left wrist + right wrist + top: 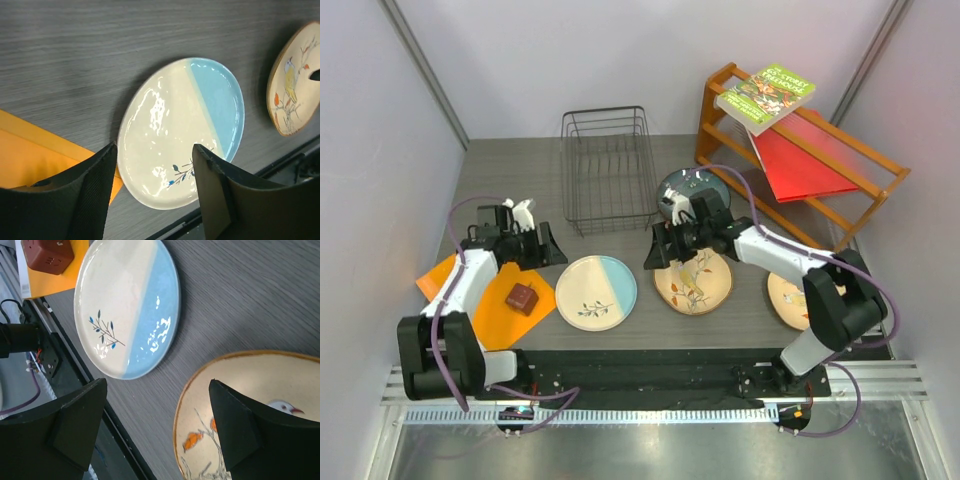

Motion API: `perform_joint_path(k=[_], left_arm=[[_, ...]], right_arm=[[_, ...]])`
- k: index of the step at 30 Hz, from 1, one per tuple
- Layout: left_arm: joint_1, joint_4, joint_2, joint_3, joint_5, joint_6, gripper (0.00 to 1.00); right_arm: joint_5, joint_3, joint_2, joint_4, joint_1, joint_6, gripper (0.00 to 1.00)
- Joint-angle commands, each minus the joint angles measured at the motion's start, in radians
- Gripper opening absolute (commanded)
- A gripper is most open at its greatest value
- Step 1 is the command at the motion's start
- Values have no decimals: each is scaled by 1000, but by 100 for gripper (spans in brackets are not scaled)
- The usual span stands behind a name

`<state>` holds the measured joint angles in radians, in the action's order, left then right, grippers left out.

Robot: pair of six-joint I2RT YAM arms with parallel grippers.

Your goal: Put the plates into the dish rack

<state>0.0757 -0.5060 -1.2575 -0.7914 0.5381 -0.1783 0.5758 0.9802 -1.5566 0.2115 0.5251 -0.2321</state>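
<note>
On the dark table (650,332), we see the cream and light-blue plate (596,292) lying flat just right of our left gripper (154,149), whose jaws stand apart and empty. Our right gripper (157,384), spread wide and empty, hangs between that plate and the bird plate (695,285). The dish rack (607,165) sits behind them.

- Bare table (510,180) lies open left of the dish rack (607,170).
- The right arm (770,250) hangs over the dark plate (685,182) and the bird plate (693,290).
- A wooden shelf (840,215) stands to the right.
</note>
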Motion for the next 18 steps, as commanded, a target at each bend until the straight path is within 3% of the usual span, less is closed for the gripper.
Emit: perform_joint_path(k=[1,9,18], left_arm=[[16,38,-65,14,137,8,61],[18,-11,-222,-57,79,39,56],[18,-26,-272,-88,-18,40,53]], right_arm=[[59,64,-69,-188,33,-84,88],[36,120,-169,-207,87,-88,88],[15,163,-269,-187,121,-69,88]])
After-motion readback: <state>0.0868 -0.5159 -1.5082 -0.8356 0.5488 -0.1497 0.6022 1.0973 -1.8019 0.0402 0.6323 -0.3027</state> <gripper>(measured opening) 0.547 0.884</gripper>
